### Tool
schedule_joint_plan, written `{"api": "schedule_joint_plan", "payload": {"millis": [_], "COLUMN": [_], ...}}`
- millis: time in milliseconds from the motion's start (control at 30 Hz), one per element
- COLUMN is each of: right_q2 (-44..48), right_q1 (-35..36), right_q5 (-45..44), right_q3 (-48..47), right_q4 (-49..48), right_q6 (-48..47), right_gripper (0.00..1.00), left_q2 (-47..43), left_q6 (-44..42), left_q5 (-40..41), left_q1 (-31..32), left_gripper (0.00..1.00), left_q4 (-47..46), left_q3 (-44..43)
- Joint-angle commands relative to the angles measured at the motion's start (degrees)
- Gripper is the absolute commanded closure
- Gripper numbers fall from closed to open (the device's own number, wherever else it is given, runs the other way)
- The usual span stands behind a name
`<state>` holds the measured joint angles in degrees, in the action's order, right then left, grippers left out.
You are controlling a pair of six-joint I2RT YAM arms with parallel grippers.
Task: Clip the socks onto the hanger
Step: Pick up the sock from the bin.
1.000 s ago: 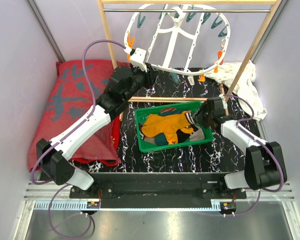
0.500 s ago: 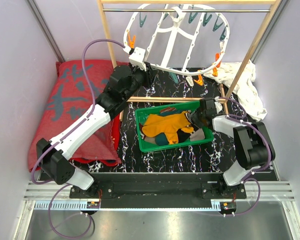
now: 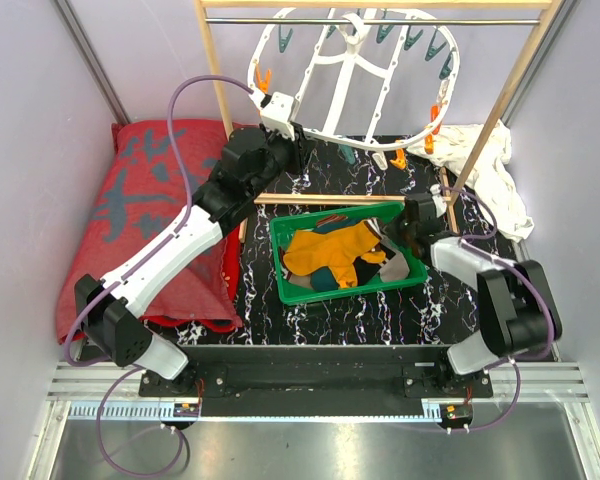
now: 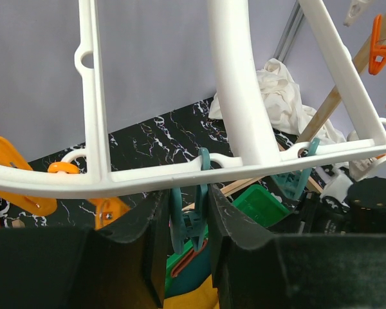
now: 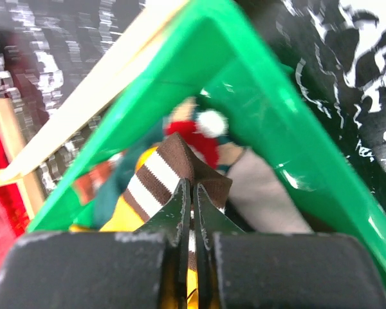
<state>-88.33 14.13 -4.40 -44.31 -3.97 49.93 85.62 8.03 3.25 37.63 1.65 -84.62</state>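
Low wooden rail just behind the bin — hanger hangs beyond

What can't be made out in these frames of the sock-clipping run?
- Top external: how many socks lie in the green bin; the mustard sock covers the rest.
- Left wrist: whether the left gripper squeezes the teal peg or only flanks it; its fingers hide the contact.
- Right wrist: the bin's far contents, blurred beyond the striped cuff in the shut right gripper.

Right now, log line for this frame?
left pincer: clamped on teal peg of hanger | right pincer: shut on striped sock, in green tray
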Motion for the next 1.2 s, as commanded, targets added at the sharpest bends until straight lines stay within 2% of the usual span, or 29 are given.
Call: {"api": "schedule_joint_plan", "payload": {"millis": [0,333,600,867,1167], "right_q2": [7.11,21.60,31.90,31.65,25.76], "right_q1": [0.72,5.20,14.87,19.18,19.53], "right_q5": [0.36,4.23,6.60,9.23,21.10], "right_q3": [0.90,0.98,0.55,-6.48,-14.48], "right_q4": [-0.43,2.47,3.53,3.62,1.77], "right_q6": [-5.98,-22.84,-33.22,-40.43,-56.42], "right_gripper": [1.00,1.00,1.00,1.00,1.00], "left_q2": [0.24,0.51,-0.54,-0.99,-1.95], "left_q6": [0.75,3.04,6.91,9.19,8.14], "left_q5": [0.18,-0.08,-2.89,-7.29,-10.19], "left_q1": [0.25,0.34,0.25,0.25,0.25], "left_gripper": [1.00,1.00,1.00,1.00,1.00], "left_q4": [2.74,2.75,1.69,-0.16,-1.03], "left_q3": [-2.66,-3.71,-3.27,-3.10,-2.31]}}
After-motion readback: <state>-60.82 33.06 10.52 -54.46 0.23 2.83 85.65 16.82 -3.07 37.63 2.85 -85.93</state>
